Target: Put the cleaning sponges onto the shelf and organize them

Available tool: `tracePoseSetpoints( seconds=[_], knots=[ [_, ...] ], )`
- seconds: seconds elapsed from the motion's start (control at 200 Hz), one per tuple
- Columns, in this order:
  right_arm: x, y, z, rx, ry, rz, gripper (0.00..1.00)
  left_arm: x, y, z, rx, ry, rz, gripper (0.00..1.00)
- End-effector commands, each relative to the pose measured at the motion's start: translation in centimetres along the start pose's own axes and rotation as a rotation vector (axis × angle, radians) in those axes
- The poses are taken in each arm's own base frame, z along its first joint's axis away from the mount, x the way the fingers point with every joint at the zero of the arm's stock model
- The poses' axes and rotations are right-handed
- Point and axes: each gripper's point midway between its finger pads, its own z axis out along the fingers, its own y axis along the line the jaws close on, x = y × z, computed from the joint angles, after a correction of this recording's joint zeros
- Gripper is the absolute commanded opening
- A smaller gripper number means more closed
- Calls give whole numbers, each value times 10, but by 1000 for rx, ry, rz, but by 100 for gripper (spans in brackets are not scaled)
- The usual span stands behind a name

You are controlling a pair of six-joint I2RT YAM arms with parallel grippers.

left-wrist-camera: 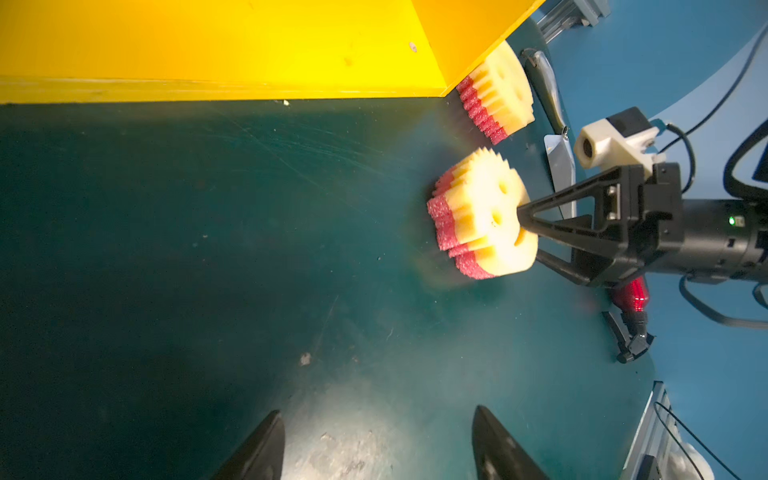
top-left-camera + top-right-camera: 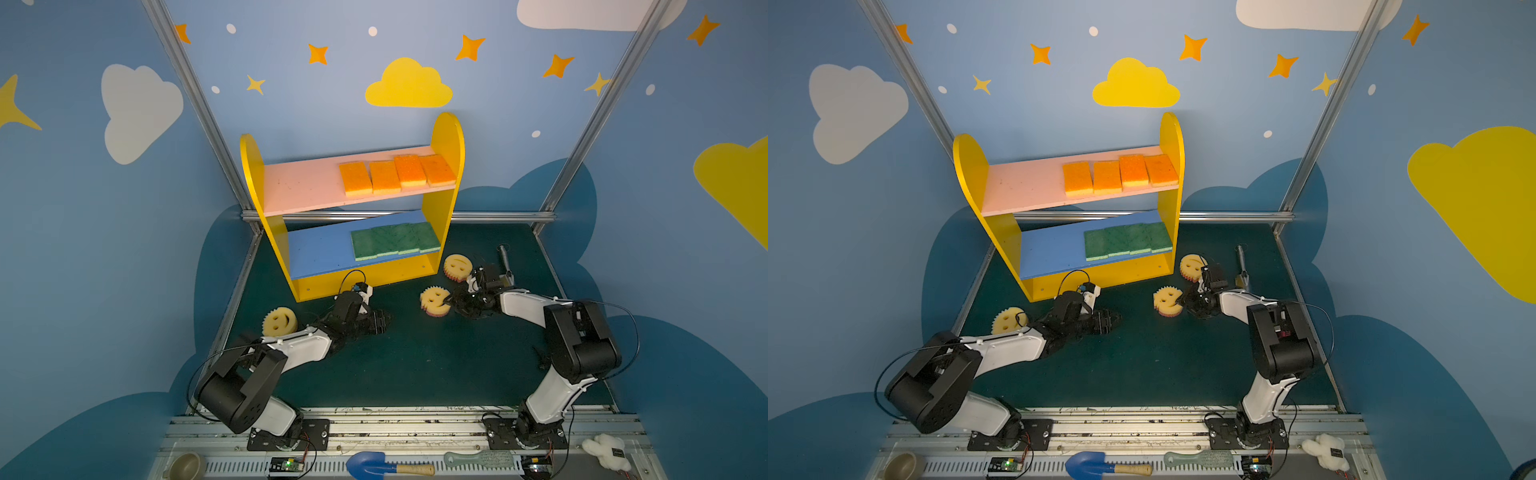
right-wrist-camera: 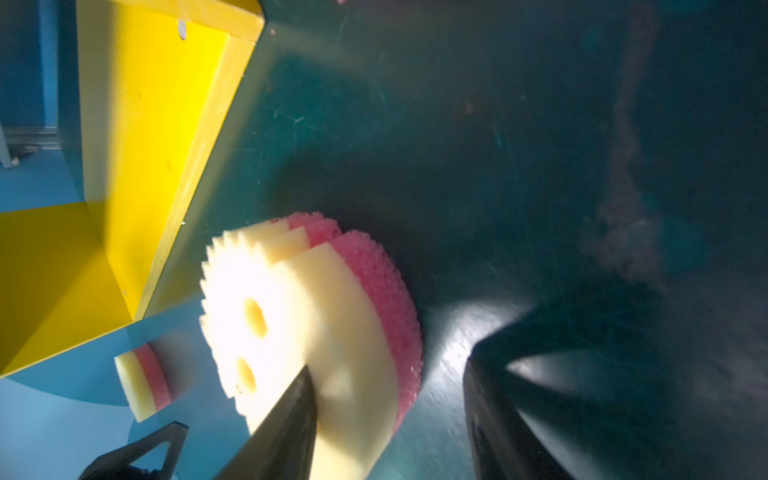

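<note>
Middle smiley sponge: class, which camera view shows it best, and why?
Left wrist view: the sponge shows whole, face and pink layer both clear. Right wrist view shows it close but glared and cropped. Both top views show it small.

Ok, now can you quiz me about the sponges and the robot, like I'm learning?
1. How many orange sponges lie on the pink board?
2. True or false: the green sponges sit on the blue board.
3. Which sponge does the right gripper touch? A) an orange one B) a green one C) a smiley sponge
Key: 1. four; 2. true; 3. C
</note>
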Motion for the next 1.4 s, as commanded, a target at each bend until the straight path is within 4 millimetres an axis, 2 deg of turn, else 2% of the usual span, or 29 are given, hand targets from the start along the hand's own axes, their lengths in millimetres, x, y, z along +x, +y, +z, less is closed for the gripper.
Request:
tracePoseSetpoints(
  seconds=[0.0, 0.11, 0.23, 0.48, 0.751, 0.976, 1.391],
  knots=[
    [-2, 0, 8, 18, 8, 5, 47, -6, -4, -9, 8, -39, 29, 72],
    [-4, 2, 11, 13, 12, 5, 39, -7, -7, -21, 8, -57, 30, 75],
    [-2, 6, 13, -5, 18, 15, 25, -9, -9, -36, 7, -85, 33, 76],
    [2, 27, 17, -75, -5, 61, 12, -10, -9, -58, -12, -128, 48, 77],
    [-11, 42, 18, -102, -67, 115, 12, 0, -1, -71, -38, -127, 39, 77],
    [-23, 55, 29, -115, -97, 146, 12, 2, 4, -82, -62, -149, 45, 78],
    [-54, 71, 33, -125, -239, 190, 16, 12, 8, -85, -53, -147, 51, 78]
  ],
)
